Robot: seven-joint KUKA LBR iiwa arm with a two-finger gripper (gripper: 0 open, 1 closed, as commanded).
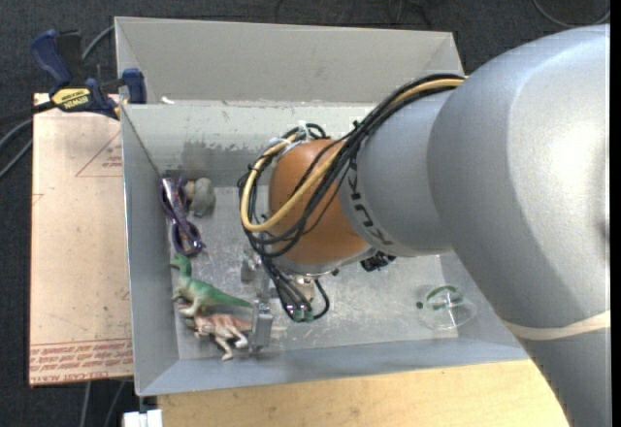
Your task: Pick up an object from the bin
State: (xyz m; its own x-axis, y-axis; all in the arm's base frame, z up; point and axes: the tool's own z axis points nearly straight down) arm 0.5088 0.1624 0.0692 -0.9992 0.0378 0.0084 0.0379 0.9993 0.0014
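Plainly, the work sits in the lower left of the grey metal bin (291,61). Furthest left on its floor lies a pair of purple plastic toy glasses (181,216), with a small grey rounded lump (202,194) just beside their upper end. Below them a green plastic dinosaur (201,292) lies on its side. Right under it, close to the bin's near wall, lies a pale pink plastic dinosaur (219,326); I cannot tell whether the two touch. The pincer (262,326) is down near the floor, just to the right of the pink dinosaur. Whether it is open or closed I cannot tell, as little of it shows below the arm's orange cover (310,207) and cables. Well apart, at the lower right, rests a clear round plastic piece with a green mark (444,305).

The pink dinosaur looks the likeliest pick. To take it well, the pincer should sit over the body rather than beside it and close across the narrow torso, not the tail or legs, which could slip out. The green dinosaur is near enough to be caught along with it, and the near wall leaves little room, so a straight descent and a straight lift seem wisest.
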